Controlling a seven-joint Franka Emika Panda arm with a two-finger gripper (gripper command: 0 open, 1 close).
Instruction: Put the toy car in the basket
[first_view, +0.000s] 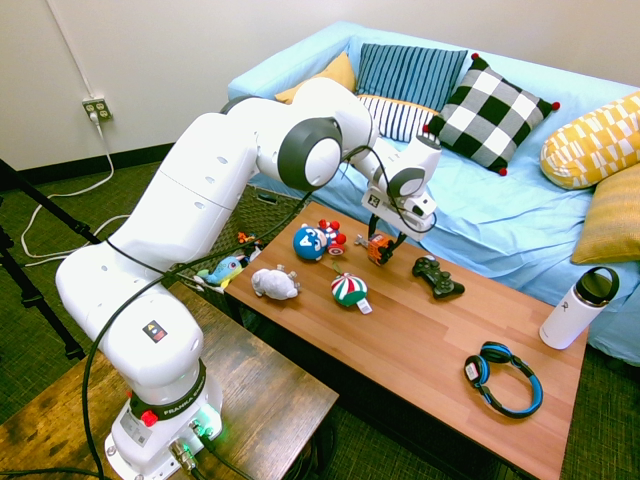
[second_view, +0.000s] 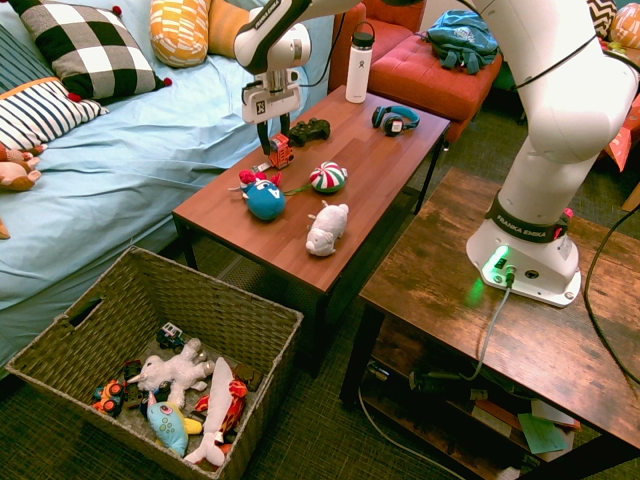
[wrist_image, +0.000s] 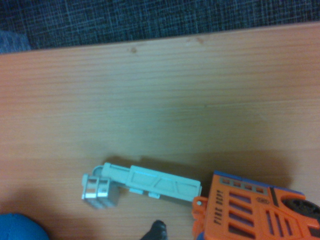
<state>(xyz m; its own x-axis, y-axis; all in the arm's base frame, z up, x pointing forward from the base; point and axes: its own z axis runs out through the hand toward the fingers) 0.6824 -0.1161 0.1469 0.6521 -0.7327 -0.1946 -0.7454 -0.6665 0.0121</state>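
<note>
The toy car (first_view: 378, 249) is a small orange-red vehicle standing on the wooden table (first_view: 420, 340) near its far edge. My gripper (first_view: 383, 240) comes straight down onto it, fingers on either side of it, shut on the car (second_view: 281, 153). The wrist view shows the car's orange body (wrist_image: 250, 212) with a whitish-grey ladder (wrist_image: 150, 182) lying out across the table top. The basket (second_view: 262, 352) is a large dark woven one on the floor beside the table's end, with several toys inside.
On the table lie a blue-and-red ball toy (first_view: 312, 241), a white plush (first_view: 274, 283), a striped ball (first_view: 349, 289), a black controller (first_view: 437, 276), blue headphones (first_view: 503, 377) and a white bottle (first_view: 580, 305). A blue sofa (first_view: 480, 210) runs behind the table.
</note>
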